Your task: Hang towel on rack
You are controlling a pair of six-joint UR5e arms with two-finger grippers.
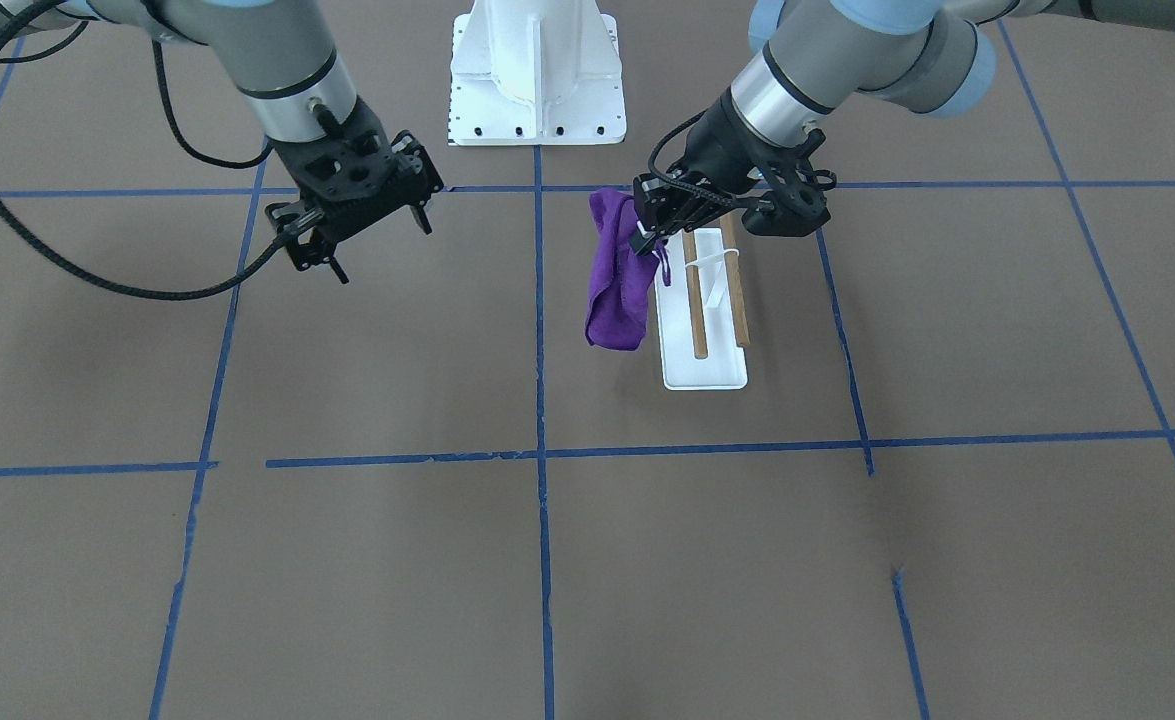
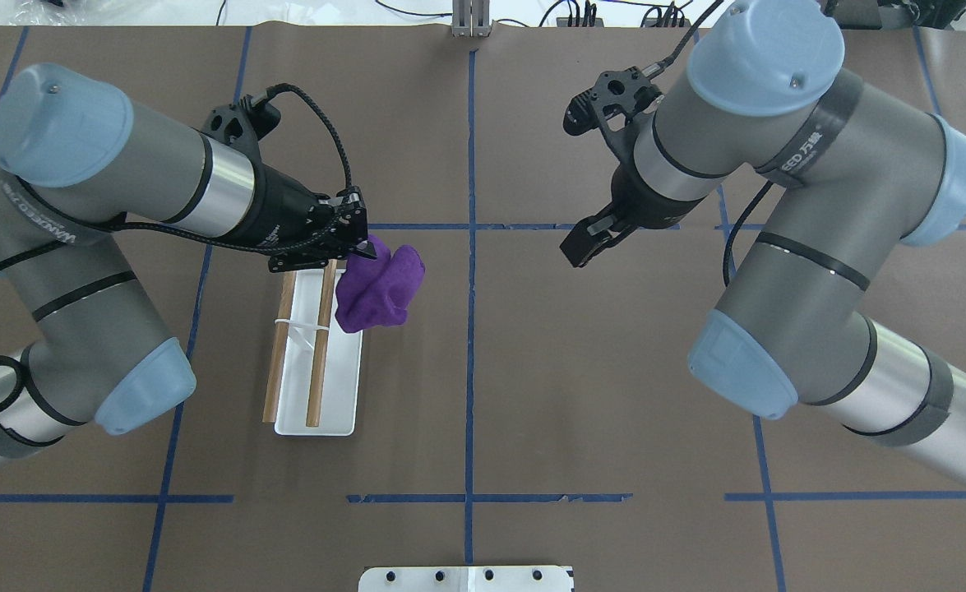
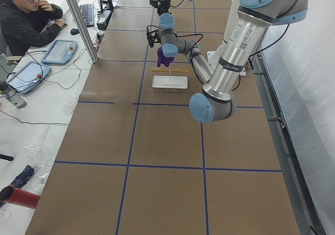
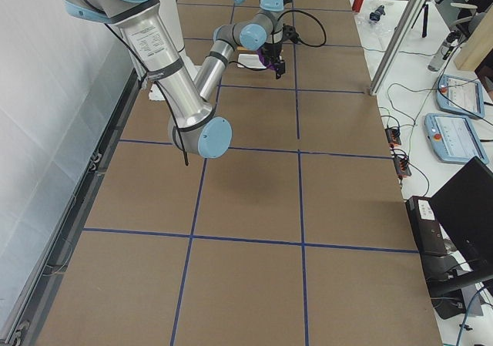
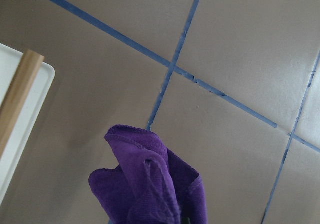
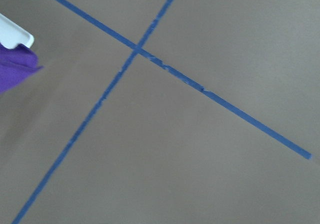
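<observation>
fingers of the left gripper (image 1: 646,238) are pinched together on an upper fold of the purple towel (image 1: 615,285), so the cloth hangs bunched below them rather than spread out. holding it by a high edge likely lets the loose length trail down, ready to be carried sideways over a bar. the towel is in the air just beside the rack (image 1: 715,300), on the side toward the middle of the table (image 1: 397,580), and it lies over neither of the two wooden dowels (image 2: 316,362) yet. the rack's flat white base (image 2: 341,395) sits directly under the wrist, which suggests the arm is lined up with the near dowel on purpose. the right gripper (image 1: 384,250) hangs well apart from all this with its fingers spread and nothing between them. it is probably kept out of the way, since one arm seems enough for the drape. several things are hard to read. the left fingertips are buried in cloth, so how deep the grip goes is not clear. the gripper body covers one end of the dowels in the overhead view. whether the towel's lowest fold touches the table cannot be told. the left wrist view shows only a bunched part of the towel and one dowel tip, and both side views are too small to help.
</observation>
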